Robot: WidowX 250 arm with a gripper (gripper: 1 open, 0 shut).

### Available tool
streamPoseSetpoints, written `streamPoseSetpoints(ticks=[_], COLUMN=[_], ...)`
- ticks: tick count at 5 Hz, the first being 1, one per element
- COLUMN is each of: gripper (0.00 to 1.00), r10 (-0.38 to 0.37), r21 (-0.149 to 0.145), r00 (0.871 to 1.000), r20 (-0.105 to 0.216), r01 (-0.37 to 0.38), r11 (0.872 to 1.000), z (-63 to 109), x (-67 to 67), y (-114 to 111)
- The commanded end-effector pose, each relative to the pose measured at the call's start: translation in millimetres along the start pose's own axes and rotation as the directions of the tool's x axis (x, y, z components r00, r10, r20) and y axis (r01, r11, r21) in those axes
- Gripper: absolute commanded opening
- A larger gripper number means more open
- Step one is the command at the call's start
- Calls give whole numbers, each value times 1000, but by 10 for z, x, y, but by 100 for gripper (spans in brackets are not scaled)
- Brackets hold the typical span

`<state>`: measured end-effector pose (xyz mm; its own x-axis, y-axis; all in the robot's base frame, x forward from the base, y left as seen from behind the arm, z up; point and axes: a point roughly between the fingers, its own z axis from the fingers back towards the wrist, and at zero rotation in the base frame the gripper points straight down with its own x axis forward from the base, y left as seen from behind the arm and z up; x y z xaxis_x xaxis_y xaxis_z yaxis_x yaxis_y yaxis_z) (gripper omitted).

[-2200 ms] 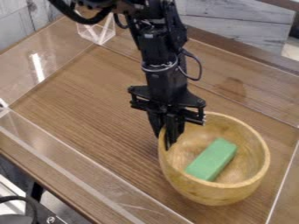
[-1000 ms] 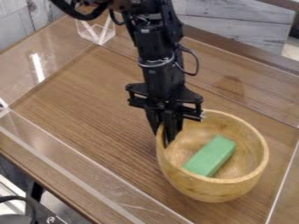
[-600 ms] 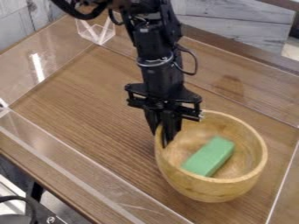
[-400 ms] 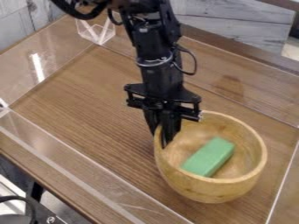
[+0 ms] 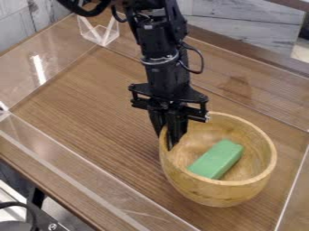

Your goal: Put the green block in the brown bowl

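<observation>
The green block (image 5: 216,161) lies flat inside the brown bowl (image 5: 257,181), resting on the bowl's floor a little toward its right half, with its long side running up toward the far right rim. So the placing itself looks done: the block is in the bowl and nothing is gripping it. The gripper (image 5: 174,137) hangs at the bowl's near-left rim, pointing steeply down, one finger inside the bowl and one outside. Its fingers are closed on the rim with the bowl's wall between them, and the block sits apart from them, further into the bowl. What seems left, as a judgement, is only for the arm to let go of the rim and lift clear of the bowl.

The bowl stands on a wooden tabletop (image 5: 85,99) with a dark brown grain, toward the lower right of it. Clear plastic walls (image 5: 72,167) run around the tabletop, one passing in front of the bowl and others to the left and behind. Behind the bowl, beyond the far wall, a pale surface shows in the upper right corner, too vague to name.
</observation>
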<state>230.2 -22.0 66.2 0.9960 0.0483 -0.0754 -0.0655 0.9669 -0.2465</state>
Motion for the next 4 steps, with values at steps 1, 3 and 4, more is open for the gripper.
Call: streamPoseSetpoints(ticks=[1,3,4], gripper=[0,0,0], r10=[-18,-26,-30], r21=[-8,-14,-17], r00=[998,998,998], r20=[61,53,50], r01=[19,27,31], r11=[1000,1000,999], z=[161,183,195], x=[121,111,109], y=[-21,-30,-36])
